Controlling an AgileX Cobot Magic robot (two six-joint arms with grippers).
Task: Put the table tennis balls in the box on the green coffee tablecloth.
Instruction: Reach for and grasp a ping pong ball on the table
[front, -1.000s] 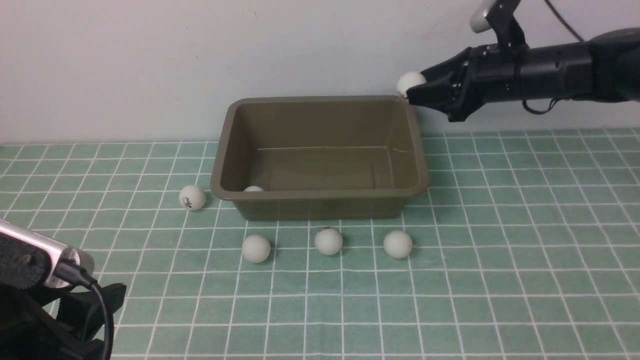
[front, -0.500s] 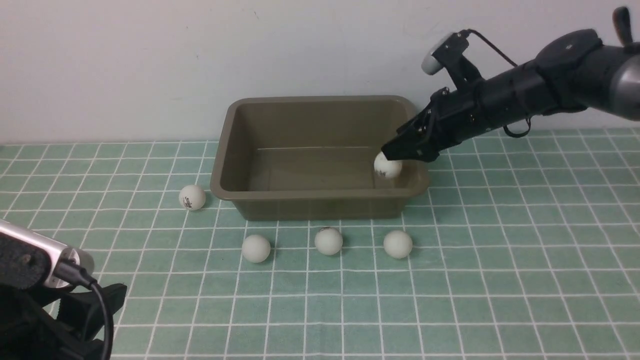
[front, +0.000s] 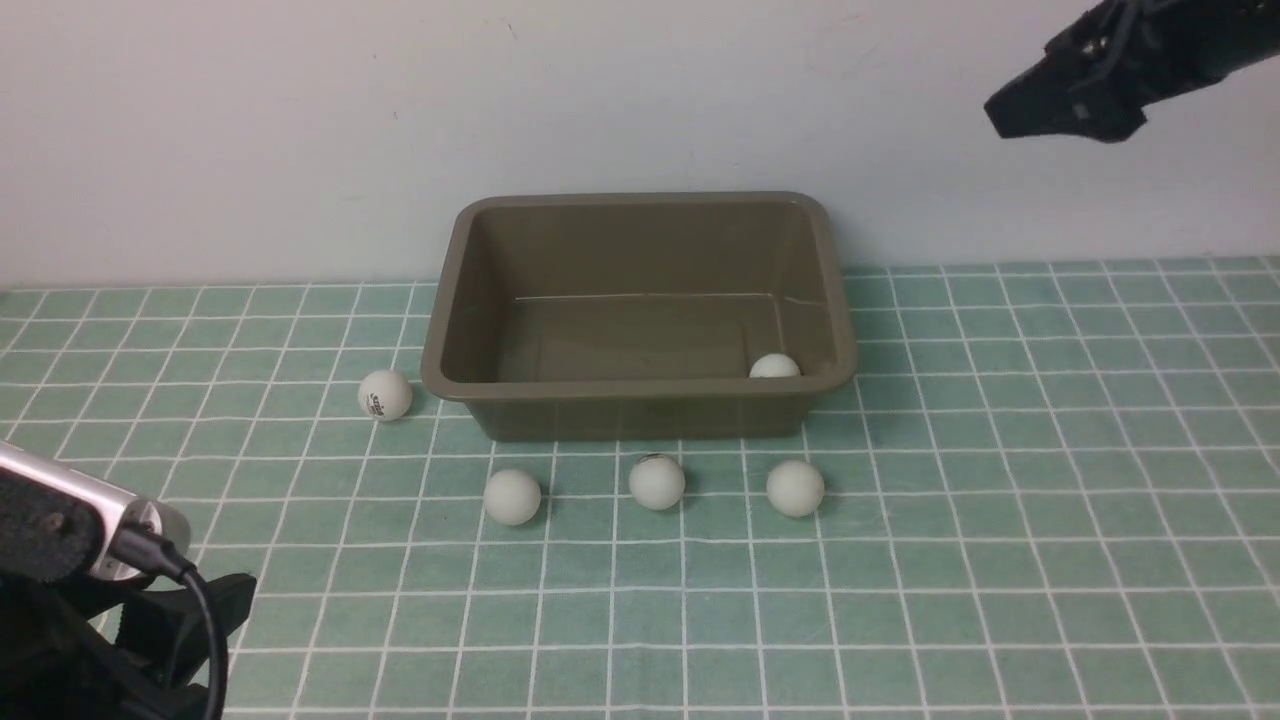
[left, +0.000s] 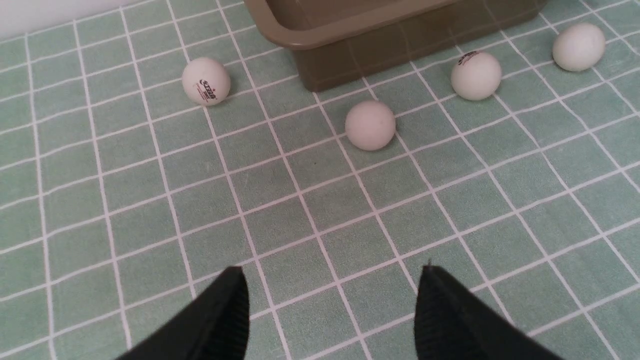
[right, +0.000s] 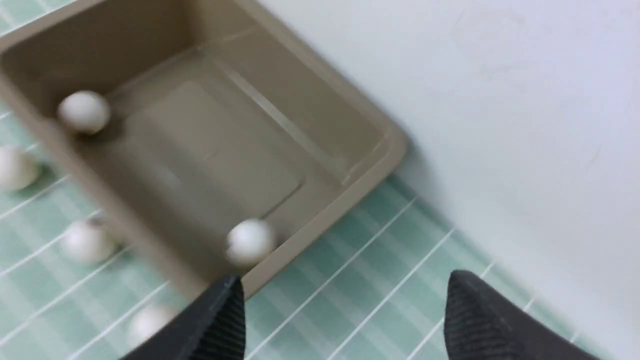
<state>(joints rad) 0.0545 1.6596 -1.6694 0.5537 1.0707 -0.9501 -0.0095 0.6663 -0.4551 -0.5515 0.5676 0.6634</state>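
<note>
Nearest to you, low on the left, your left pincer (left: 332, 270) hangs over the green coffee tablecloth (front: 1000, 560). Its jaws are apart and nothing is in them.

A bit farther, 3 table tennis balls (front: 657, 481) sit in a row on the cloth, just near the box (front: 640, 405). The left ball (front: 512, 497) is the closest to that pincer. The logo ball (front: 384, 395) sits beside the box's near left corner.

Inside the box lie 2 more balls. One is in the near right corner (front: 774, 366). The other is in the near left corner (right: 84, 111), and the front view hides it behind the near wall.

Far away, high on the right, your right pincer (right: 342, 277) is up in the air. Its jaws are wide and hold nothing.

I think each ball is very light, hard, smooth and round. A small poke will make it roll, and a crooked squeeze may make it pop out. Come straight down with 1 finger on each side, at the fattest part of the ball. Close softly, because the thin shell may dent. Let go low inside the box so the ball does not bounce out.
</note>
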